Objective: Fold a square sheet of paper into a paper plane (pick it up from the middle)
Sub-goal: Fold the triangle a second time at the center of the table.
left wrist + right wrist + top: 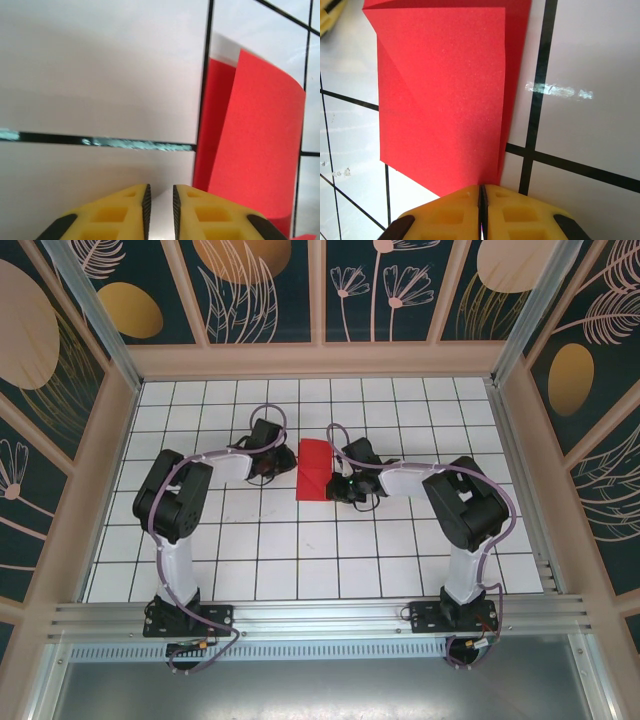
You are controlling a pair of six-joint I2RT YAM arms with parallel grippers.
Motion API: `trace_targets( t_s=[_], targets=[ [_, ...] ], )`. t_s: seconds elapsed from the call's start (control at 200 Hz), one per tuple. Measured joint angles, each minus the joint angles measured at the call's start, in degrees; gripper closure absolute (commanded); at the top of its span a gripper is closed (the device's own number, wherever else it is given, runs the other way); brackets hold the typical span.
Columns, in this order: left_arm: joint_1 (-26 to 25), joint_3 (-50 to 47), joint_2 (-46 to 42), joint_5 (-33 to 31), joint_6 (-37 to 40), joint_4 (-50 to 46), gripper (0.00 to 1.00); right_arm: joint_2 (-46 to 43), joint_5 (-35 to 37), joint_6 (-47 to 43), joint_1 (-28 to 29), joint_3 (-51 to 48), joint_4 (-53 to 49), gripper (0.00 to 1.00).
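Observation:
The square sheet of paper (314, 470) is bright red and lies folded near the middle of the tiled table. In the right wrist view the sheet of paper (440, 100) shows a top layer folded over, with a diagonal crease at its far left. My right gripper (482, 189) is slightly open, and the sheet's near corner runs in between its yellow fingertips. From above, my right gripper (341, 487) sits at the sheet's lower right edge. My left gripper (160, 192) is open by a narrow gap over bare tile, just left of the paper (255, 140), whose flap stands raised. My left gripper (270, 466) holds nothing.
White tiles with black grid lines (300, 550) cover the table. Wooden walls (320, 360) with patterned panels close in the back and both sides. A metal rail (320, 615) carries both arm bases at the near edge. A yellow finger of the left gripper (327, 17) shows past the paper.

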Motion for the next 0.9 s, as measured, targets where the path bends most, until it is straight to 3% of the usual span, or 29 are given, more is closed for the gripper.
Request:
trace_targets(
  t_s=[0.19, 0.35, 0.63, 0.896],
  targets=[
    [0.0, -3.2, -6.2, 3.4, 0.2, 1.8, 0.76, 0.0, 0.0, 0.0, 0.0, 0.0, 0.0, 0.87],
    [-2.2, -8.5, -11.3, 8.6, -3.1, 8.8, 0.80, 0.0, -0.1, 0.0, 0.0, 0.0, 0.2, 0.92],
    [-7.5, -12.2, -8.2, 15.4, -9.1, 15.5, 0.88, -0.3, -0.7, 0.1, -0.2, -0.8, 1.3, 0.94],
    [-8.3, -12.2, -4.0, 16.5, -11.5, 16.8, 0.89, -0.3, -1.1, 0.3, -0.3, -1.0, 1.7, 0.94]
  ],
)
